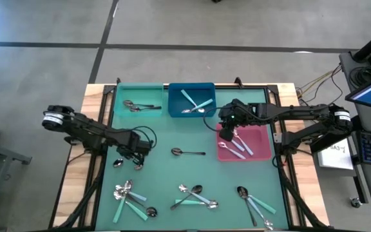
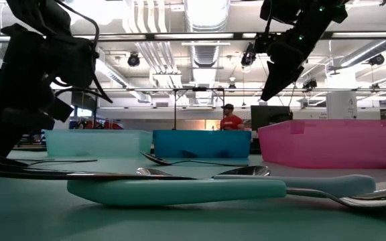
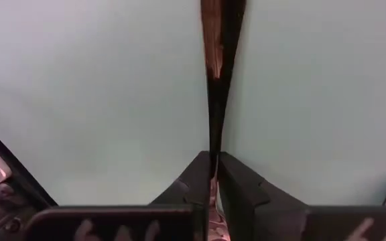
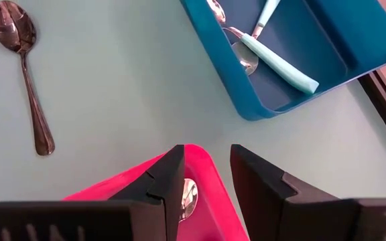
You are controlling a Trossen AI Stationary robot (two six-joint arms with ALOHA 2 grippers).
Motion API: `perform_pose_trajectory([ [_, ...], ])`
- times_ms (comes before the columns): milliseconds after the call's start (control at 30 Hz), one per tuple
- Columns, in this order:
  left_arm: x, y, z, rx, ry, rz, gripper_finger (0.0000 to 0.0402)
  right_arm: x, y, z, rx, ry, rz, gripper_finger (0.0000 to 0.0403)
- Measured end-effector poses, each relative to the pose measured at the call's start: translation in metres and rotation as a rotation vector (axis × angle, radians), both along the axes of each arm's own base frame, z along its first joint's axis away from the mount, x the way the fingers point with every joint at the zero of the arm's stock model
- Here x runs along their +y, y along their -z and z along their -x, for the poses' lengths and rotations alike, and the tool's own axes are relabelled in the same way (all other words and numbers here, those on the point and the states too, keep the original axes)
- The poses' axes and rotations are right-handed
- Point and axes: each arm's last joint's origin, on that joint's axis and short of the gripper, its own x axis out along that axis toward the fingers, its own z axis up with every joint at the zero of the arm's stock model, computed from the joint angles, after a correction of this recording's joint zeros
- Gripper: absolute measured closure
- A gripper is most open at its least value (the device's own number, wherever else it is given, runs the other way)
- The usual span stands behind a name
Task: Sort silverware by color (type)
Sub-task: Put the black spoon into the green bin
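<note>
My left gripper (image 3: 214, 175) (image 1: 136, 156) is over the table's left middle, shut on a dark metal spoon (image 3: 218, 80). My right gripper (image 4: 206, 175) (image 1: 227, 131) hangs open above the far left corner of the pink bin (image 4: 206, 167), touching nothing. A silver spoon bowl (image 4: 189, 194) lies in the bin below its fingers. One dark spoon (image 1: 187, 153) (image 4: 24, 73) lies flat on the mat in the middle. Mixed spoons lie in three heaps (image 1: 129, 196) (image 1: 197, 196) (image 1: 255, 203) near the front edge. My left gripper pinches the dark spoon's thin handle (image 3: 214, 144) between its two fingers, with the fingers lying along it. The handle runs straight out past the fingertips over the mat. Which end it holds, and whether the spoon is off the mat, I cannot tell.
Three bins stand along the far side: a turquoise bin (image 1: 118, 103) holding dark spoons, a blue bin (image 1: 172, 103) (image 4: 354, 60) holding turquoise-handled spoons, and the pink bin (image 1: 263, 151) holding pale-handled spoons.
</note>
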Motion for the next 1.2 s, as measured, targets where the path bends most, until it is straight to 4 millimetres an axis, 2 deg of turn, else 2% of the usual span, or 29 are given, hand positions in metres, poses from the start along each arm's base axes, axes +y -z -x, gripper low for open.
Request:
perform_pose_trajectory([
  [200,0.000,-0.011,-0.009,-0.066,0.019,-0.017,0.0398,0.000,0.000,0.000,0.000,-0.001,0.001,0.0291],
  [300,0.000,-0.026,-0.027,-0.210,0.046,-0.063,0.0399,0.000,0.000,0.000,-0.002,-0.001,0.001,0.0291],
  [367,0.001,-0.032,-0.027,-0.196,0.065,-0.085,0.0399,0.000,0.000,0.000,-0.002,-0.001,0.001,0.0291],
  [467,0.003,-0.047,-0.040,-0.287,0.086,-0.128,0.0400,0.000,0.000,0.000,-0.003,-0.002,0.002,0.0291],
  [633,0.018,-0.070,-0.055,-0.342,0.139,-0.260,0.0400,0.000,0.000,0.000,-0.005,-0.002,0.002,0.0291],
  [767,0.043,-0.093,-0.066,-0.358,0.191,-0.391,0.0401,0.000,0.000,-0.001,-0.009,-0.002,0.003,0.0291],
  [933,0.090,-0.123,-0.073,-0.339,0.216,-0.529,0.0401,0.000,-0.001,-0.001,-0.012,-0.002,0.004,0.0291],
  [1033,0.122,-0.137,-0.070,-0.338,0.199,-0.576,0.0401,0.000,-0.001,-0.001,-0.012,-0.002,0.004,0.0291],
  [1200,0.173,-0.147,-0.054,-0.312,0.142,-0.649,0.0401,0.000,-0.001,-0.001,-0.012,-0.003,0.003,0.0291],
])
